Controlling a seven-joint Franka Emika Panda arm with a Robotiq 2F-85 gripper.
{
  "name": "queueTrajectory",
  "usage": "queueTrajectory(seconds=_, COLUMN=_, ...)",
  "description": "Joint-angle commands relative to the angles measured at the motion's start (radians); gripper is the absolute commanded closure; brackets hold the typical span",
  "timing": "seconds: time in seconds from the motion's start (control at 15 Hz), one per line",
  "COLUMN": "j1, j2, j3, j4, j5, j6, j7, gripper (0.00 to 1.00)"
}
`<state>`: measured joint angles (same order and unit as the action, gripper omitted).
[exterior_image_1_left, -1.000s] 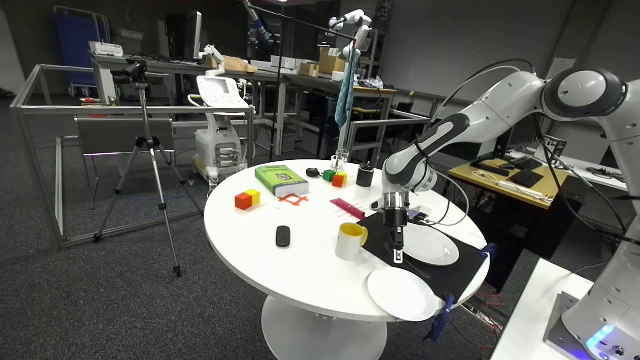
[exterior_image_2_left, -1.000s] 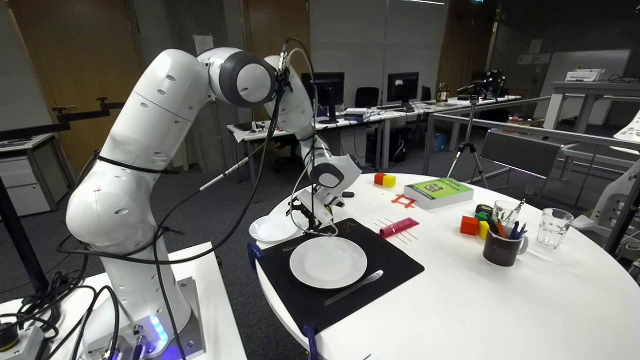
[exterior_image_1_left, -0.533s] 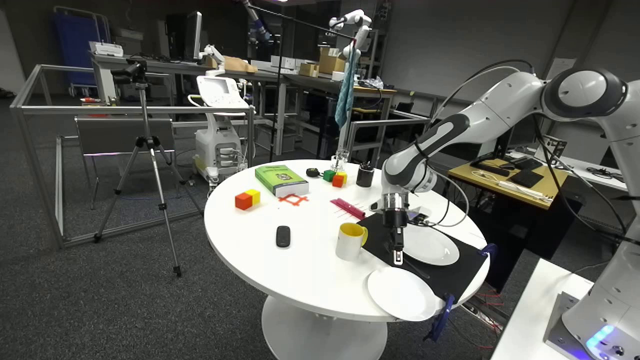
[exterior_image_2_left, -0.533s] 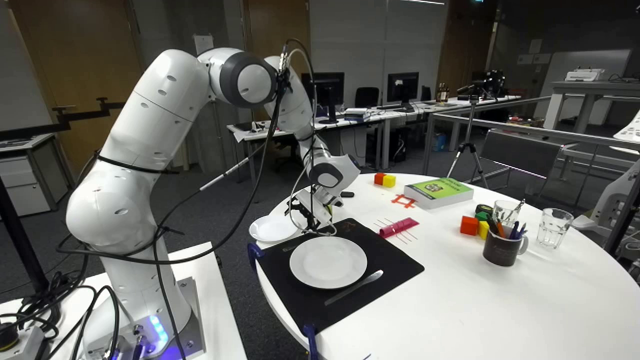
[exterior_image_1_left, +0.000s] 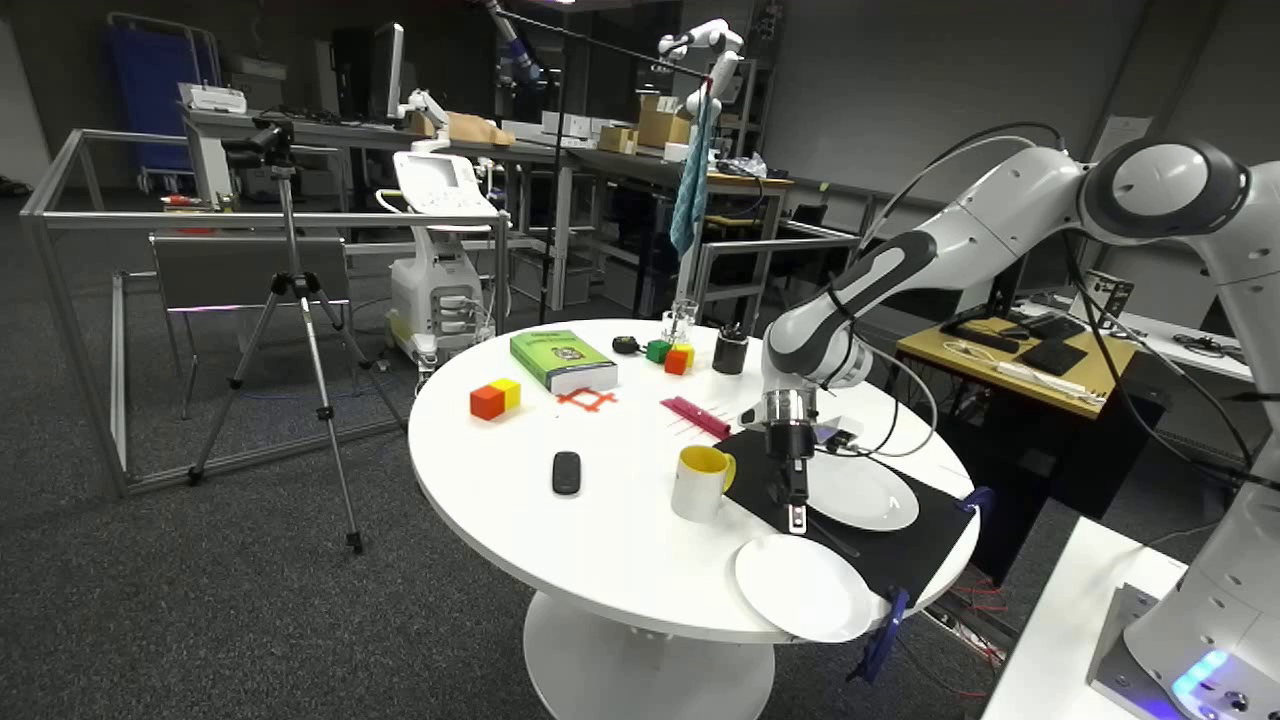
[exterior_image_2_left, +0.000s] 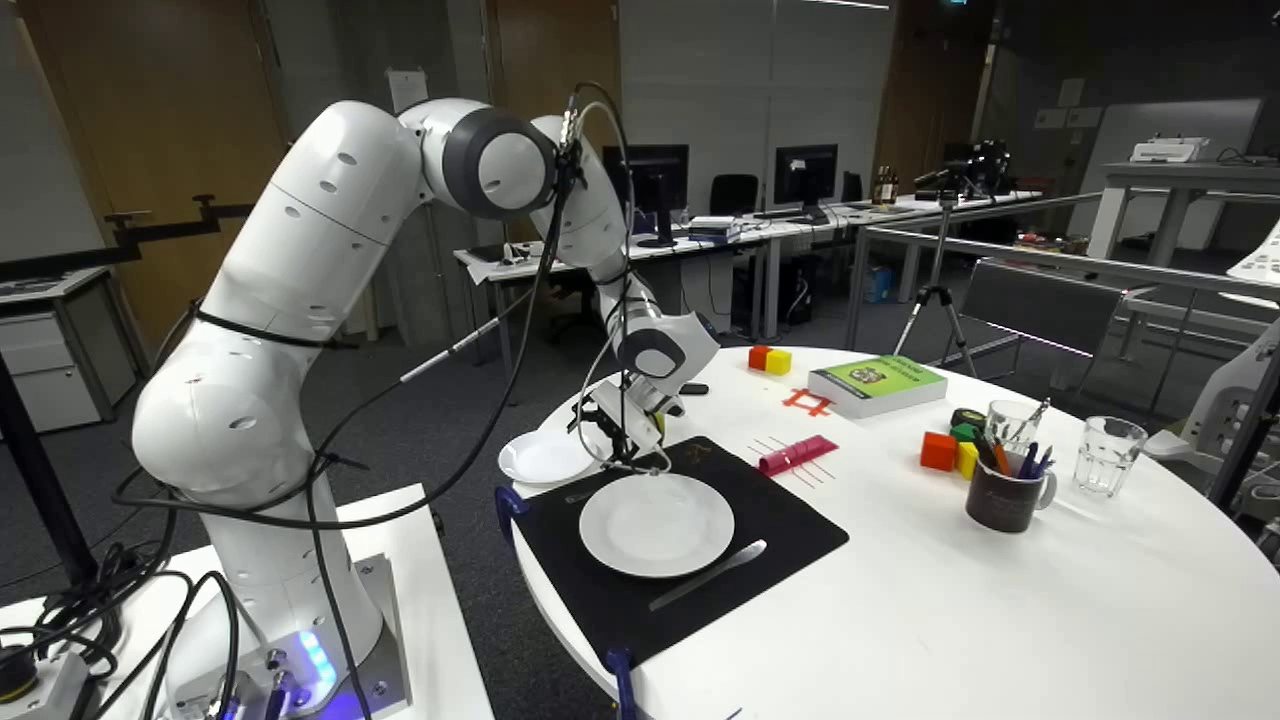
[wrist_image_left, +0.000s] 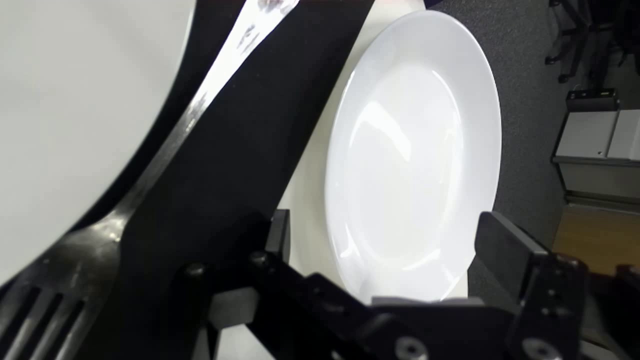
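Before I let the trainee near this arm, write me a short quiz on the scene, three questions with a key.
1. True or false: the pincer stands open.
2. In the wrist view, which utensil lies on the black placemat? a) spoon b) fork c) ladle
3. Complete: in an exterior view, the inside of the white mug is ____.

Key: 1. True. 2. b, fork. 3. Yellow.

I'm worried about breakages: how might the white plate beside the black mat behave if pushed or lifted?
The white plate probably feels slick to grip, given its glossy highlights. Its smooth raised rim suggests stiff, likely breakable ware. Since it lies right at the edge of the table, an outward push could tip it over.
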<state>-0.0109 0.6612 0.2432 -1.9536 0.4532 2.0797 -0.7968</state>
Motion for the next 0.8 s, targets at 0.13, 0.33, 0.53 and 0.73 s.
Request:
queueTrajectory(seconds=0.13, j1=-0.013, j2=0.040, j3=0.014, j4=0.054, j5=-0.011, j6=-0.061, j7=0.014, gripper=0.00)
queueTrajectory(seconds=0.33, j1=-0.013, j2=0.048, j3=0.014, j4=0.069, j5=-0.010, j6=-0.083, j7=0.014, gripper=0.00)
queueTrajectory(seconds=0.53, j1=-0.012, j2=0.059, j3=0.015, j4=0.083, j5=-0.009, j6=-0.097, j7=0.013, gripper=0.00)
queueTrajectory(seconds=0.73, j1=-0.011, j2=0.068, j3=0.017, j4=0.092, j5=-0.010, j6=-0.105, j7=0.013, gripper=0.00)
